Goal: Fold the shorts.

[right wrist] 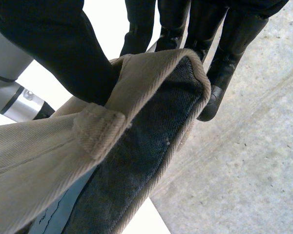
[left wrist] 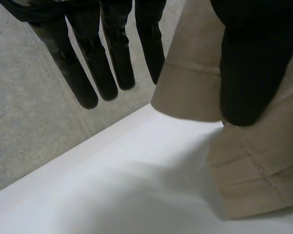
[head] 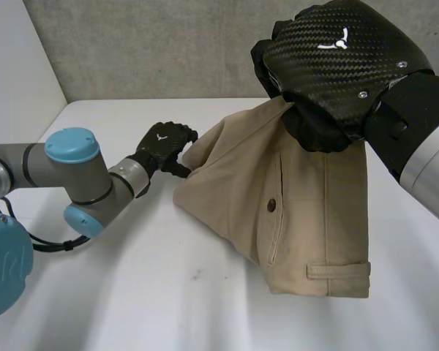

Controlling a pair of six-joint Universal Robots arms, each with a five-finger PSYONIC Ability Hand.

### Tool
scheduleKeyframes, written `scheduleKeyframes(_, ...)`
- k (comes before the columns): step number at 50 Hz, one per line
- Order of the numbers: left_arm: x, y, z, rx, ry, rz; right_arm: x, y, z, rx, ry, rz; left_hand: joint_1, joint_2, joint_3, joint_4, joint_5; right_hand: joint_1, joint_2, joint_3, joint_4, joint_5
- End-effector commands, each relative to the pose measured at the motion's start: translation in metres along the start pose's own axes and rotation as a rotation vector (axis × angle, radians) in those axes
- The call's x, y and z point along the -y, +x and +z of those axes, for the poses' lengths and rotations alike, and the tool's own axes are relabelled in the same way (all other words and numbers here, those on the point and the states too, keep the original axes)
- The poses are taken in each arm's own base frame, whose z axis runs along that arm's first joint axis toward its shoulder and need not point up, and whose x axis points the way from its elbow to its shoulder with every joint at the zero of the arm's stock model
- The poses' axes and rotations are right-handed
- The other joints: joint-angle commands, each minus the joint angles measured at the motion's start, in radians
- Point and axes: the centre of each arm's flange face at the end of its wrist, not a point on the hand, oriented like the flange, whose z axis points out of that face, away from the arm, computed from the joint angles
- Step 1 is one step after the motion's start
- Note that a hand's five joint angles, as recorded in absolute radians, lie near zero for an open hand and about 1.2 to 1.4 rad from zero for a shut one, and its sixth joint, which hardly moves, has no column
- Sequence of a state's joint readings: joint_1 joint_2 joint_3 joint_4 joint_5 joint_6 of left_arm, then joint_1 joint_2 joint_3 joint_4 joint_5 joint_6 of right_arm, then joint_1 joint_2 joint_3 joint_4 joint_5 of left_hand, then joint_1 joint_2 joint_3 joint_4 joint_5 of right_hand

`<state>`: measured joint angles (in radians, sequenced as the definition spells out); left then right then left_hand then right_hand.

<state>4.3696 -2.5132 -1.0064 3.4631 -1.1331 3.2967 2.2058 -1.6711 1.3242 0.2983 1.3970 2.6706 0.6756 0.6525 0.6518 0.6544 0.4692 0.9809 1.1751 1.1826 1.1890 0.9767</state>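
The beige shorts point(head: 307, 219) lie partly on the white table point(head: 168, 292), and their waistband end is lifted off it. My right hand point(head: 336, 66) holds that raised end from above. In the right wrist view the waistband point(right wrist: 136, 83), with a belt loop and dark lining, is pinched between the thumb point(right wrist: 53, 48) and the fingers point(right wrist: 219, 53). My left hand point(head: 164, 142) is at the shorts' left edge, low over the table. In its wrist view the fingers point(left wrist: 93, 63) are straight and clear of the cloth point(left wrist: 263, 161), while the thumb point(left wrist: 249, 73) rests against it.
A grey wall point(head: 168, 44) runs along the table's far edge, just beyond my left hand. There is bare tabletop in front and to the left of the shorts. My left forearm point(head: 124, 179) stretches across the table's left side.
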Motion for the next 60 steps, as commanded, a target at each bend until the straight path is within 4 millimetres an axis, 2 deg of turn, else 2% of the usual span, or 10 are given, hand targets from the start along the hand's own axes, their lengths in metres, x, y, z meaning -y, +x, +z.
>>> scheduleKeyframes(1,-0.004,0.003,0.003,-0.017,0.002,0.0,-0.006,0.0,0.002,0.002,-0.019,0.001,0.72,0.743,0.744,0.741,0.752,0.415,0.221,0.214,0.207,0.245)
scheduleKeyframes(8,0.013,-0.008,0.01,0.041,0.094,0.046,-0.025,-0.002,0.018,0.012,-0.067,-0.055,0.721,0.744,0.744,0.742,0.753,0.415,0.221,0.214,0.207,0.245)
scheduleKeyframes(17,0.108,-0.068,0.001,0.296,0.361,0.154,-0.073,0.031,0.086,-0.139,-0.191,-0.14,0.721,0.744,0.744,0.742,0.753,0.415,0.221,0.214,0.207,0.245)
scheduleKeyframes(24,0.185,-0.087,-0.017,0.378,0.537,0.219,-0.045,0.077,0.138,-0.436,0.034,-0.184,0.721,0.744,0.744,0.742,0.753,0.415,0.221,0.214,0.207,0.245)
scheduleKeyframes(28,0.23,-0.092,-0.036,0.465,0.633,0.229,-0.011,0.095,0.148,-0.574,0.237,-0.195,0.721,0.744,0.744,0.742,0.753,0.415,0.221,0.214,0.207,0.245)
scheduleKeyframes(33,0.26,-0.094,-0.065,0.566,0.699,0.196,-0.013,0.093,0.153,-0.591,0.303,-0.199,0.721,0.744,0.744,0.742,0.753,0.415,0.221,0.214,0.207,0.245)
scheduleKeyframes(39,0.226,-0.083,-0.081,0.56,0.576,0.163,-0.055,0.067,0.149,-0.489,0.177,-0.197,0.721,0.744,0.744,0.742,0.753,0.415,0.221,0.214,0.207,0.245)
scheduleKeyframes(44,0.144,-0.058,-0.096,0.525,0.318,0.091,-0.121,0.03,0.135,-0.342,-0.046,-0.172,0.721,0.744,0.744,0.742,0.753,0.415,0.221,0.214,0.207,0.245)
scheduleKeyframes(52,0.055,-0.019,-0.128,0.441,0.027,0.038,-0.21,-0.024,0.108,-0.136,-0.374,-0.14,0.721,0.744,0.744,0.742,0.753,0.415,0.221,0.214,0.207,0.245)
scheduleKeyframes(60,0.02,0.004,-0.159,0.386,-0.239,0.104,-0.225,-0.038,0.079,-0.016,-0.555,-0.108,0.721,0.744,0.744,0.742,0.753,0.415,0.221,0.214,0.207,0.245)
